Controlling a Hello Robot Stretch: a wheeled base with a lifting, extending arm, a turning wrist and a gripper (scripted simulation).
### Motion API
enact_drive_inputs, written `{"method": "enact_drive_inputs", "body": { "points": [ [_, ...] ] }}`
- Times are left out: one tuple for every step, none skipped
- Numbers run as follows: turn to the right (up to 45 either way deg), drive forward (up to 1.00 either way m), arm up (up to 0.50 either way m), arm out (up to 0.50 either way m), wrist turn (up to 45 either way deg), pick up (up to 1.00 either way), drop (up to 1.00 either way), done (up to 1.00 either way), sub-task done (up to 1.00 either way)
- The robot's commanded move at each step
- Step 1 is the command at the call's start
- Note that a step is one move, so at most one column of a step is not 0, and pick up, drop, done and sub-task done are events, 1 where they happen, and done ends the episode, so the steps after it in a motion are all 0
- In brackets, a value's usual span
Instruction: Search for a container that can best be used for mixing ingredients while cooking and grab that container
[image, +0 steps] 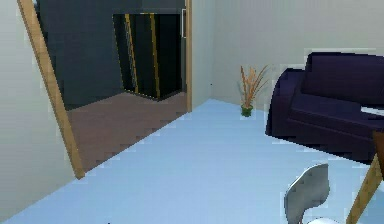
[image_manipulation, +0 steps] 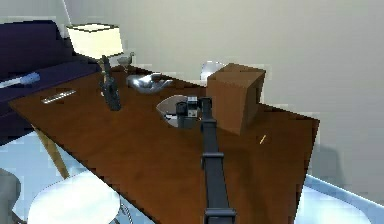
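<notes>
A pale round bowl (image_manipulation: 166, 112) sits near the middle of a dark wooden table (image_manipulation: 120, 150), with the Stretch robot's gripper (image_manipulation: 183, 106) right at it. Whether the gripper is over the bowl or touching it cannot be told. Nor can the state of its fingers, or whether it holds anything, since the bowl rests on the tabletop behind it.

The search appears to be over and the arm (image_manipulation: 213, 165) is stretched across the table to the likely mixing container. The grab and lift look to be what remains.

A shiny silver ornament lies just beyond. Also on the table are:
- one cardboard box (image_manipulation: 238, 95) beside the arm
- one dark upright figure (image_manipulation: 110, 85)
- one lamp (image_manipulation: 97, 40) with a cream shade
- one thin flat strip (image_manipulation: 58, 97) near the far edge
- one small pencil-like sliver (image_manipulation: 262, 138)

One white chair (image_manipulation: 70, 205) stands at the table's near side, and one dark blue sofa (image_manipulation: 30, 45) lies past it. Ahead of the robot are one potted plant (image: 248, 88) and one wood-framed doorway (image: 55, 100), which opens onto a dim room with a dark cabinet (image: 150, 55).
</notes>
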Motion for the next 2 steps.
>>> {"method": "enact_drive_inputs", "body": {
  "points": [
    [0.0, 0.0, 0.0, 0.0, 0.0, 1.0, 0.0, 0.0, 0.0],
    [0.0, 0.0, 0.1, 0.0, 0.0, 0.0, 0.0, 0.0, 0.0]
  ]
}}
